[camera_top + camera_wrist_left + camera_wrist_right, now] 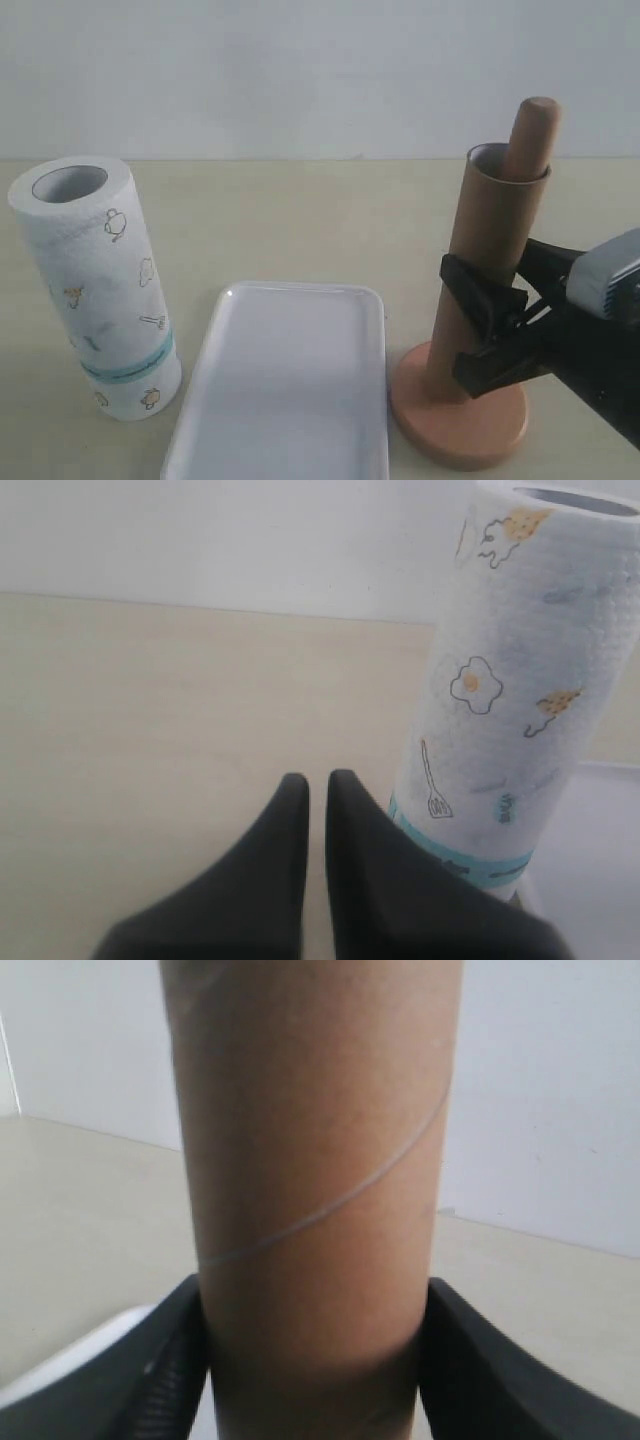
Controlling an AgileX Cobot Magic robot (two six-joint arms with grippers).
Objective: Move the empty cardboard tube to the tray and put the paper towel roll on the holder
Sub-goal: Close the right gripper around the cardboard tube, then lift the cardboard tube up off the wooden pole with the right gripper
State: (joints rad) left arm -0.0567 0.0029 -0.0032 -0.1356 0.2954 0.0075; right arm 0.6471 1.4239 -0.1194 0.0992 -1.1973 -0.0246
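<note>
The empty cardboard tube (495, 240) stands upright over the holder's pole (531, 130), whose rounded top sticks out above it. The holder's disc base (462, 428) rests on the table right of the tray (290, 400). My right gripper (470, 325) comes in from the right and is shut on the tube's lower half. In the right wrist view the tube (315, 1160) fills the gap between the black fingers (170, 1360) of that gripper (312, 1295). The paper towel roll (100, 290) stands upright at the left. My left gripper (318, 785) is shut and empty, just beside the roll (510, 700).
The white tray lies flat between the roll and the holder, and its edge shows in the wrist views (60, 1370) (600, 860). A pale wall runs behind the beige table (300, 220).
</note>
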